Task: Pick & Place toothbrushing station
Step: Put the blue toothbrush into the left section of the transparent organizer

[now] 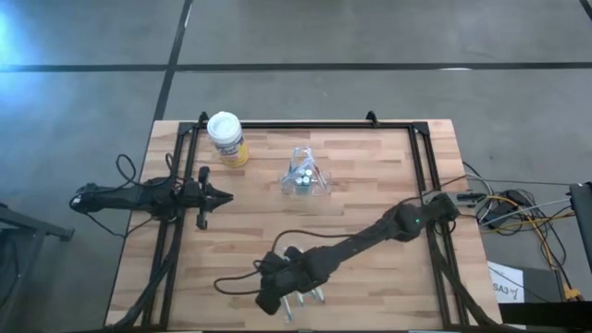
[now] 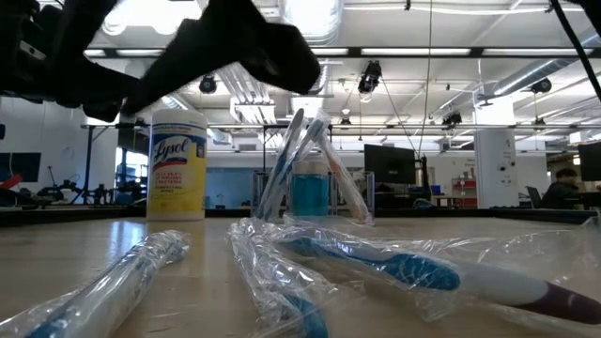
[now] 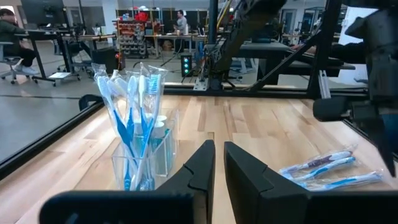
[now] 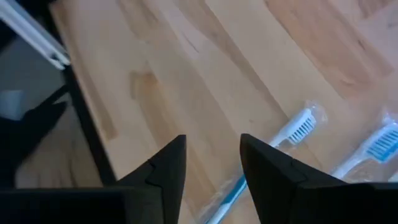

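Pick step: right gripper, jaws parted and empty, hovers over wrapped toothbrushes at the counter's six o'clock; next, close on one; left gripper narrow, waiting

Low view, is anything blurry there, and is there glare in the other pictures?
Low view: the nearest wrapped toothbrushes look soft, the canister sharper, ceiling lights bright. High view: pale glare on the floor at the upper left. Right wrist view: tabletop blurred.
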`<state>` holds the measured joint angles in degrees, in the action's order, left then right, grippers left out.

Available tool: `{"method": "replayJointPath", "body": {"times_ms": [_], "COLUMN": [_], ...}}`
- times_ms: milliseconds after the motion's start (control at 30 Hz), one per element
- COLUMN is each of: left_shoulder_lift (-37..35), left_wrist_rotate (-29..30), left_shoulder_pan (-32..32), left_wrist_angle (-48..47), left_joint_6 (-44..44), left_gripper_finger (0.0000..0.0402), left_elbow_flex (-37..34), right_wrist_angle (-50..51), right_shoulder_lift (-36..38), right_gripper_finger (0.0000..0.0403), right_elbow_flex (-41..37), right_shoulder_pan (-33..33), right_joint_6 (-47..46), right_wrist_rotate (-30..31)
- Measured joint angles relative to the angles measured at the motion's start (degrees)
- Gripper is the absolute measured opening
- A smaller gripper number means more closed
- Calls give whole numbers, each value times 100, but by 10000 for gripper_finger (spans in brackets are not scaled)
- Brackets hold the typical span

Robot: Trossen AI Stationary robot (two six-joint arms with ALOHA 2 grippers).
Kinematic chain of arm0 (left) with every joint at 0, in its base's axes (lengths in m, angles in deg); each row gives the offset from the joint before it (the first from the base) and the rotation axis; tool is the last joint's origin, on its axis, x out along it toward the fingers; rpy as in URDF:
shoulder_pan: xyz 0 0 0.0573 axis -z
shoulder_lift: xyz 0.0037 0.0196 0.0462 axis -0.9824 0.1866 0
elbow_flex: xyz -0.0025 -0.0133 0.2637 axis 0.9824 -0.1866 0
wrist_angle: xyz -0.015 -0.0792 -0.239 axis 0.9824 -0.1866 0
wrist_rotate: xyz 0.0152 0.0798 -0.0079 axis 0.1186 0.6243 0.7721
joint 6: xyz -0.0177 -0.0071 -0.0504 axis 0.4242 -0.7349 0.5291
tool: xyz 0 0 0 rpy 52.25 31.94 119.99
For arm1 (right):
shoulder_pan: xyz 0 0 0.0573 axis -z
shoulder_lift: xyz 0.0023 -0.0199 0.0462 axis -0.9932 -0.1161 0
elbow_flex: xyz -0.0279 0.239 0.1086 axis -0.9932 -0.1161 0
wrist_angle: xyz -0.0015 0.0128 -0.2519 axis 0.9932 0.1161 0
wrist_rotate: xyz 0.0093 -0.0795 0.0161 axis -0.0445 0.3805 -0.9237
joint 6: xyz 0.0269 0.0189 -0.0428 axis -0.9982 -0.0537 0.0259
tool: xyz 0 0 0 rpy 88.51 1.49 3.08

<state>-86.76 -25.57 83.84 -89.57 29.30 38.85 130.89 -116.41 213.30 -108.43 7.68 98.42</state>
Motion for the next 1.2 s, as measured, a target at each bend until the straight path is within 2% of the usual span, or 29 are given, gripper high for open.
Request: {"method": "replayJointPath", "body": {"times_ms": [100, 267, 367, 633, 1200], "left_shoulder_lift": [13, 24, 33, 37, 37], "left_wrist_rotate": [-2, -8, -9, -10, -106], "left_shoulder_pan": [0, 0, 1, 0, 0], "left_wrist_angle": [-8, -22, -26, -33, -48], "left_joint_6": [0, 0, 0, 48, 153], "left_gripper_finger": [35, 39, 41, 35, 35], "left_elbow_flex": [0, 0, 0, 0, 0], "right_wrist_angle": [474, 615, 669, 797, 228], "right_shoulder_lift": [-290, -399, -489, -567, -551], "right_gripper_finger": [159, 164, 164, 164, 160], "right_elbow_flex": [414, 322, 328, 316, -387], "right_shoulder_pan": [41, 97, 107, 126, 306], "right_joint_6": [-167, -601, -618, -488, -218], "right_wrist_rotate": [-38, -282, -477, -486, -606]}}
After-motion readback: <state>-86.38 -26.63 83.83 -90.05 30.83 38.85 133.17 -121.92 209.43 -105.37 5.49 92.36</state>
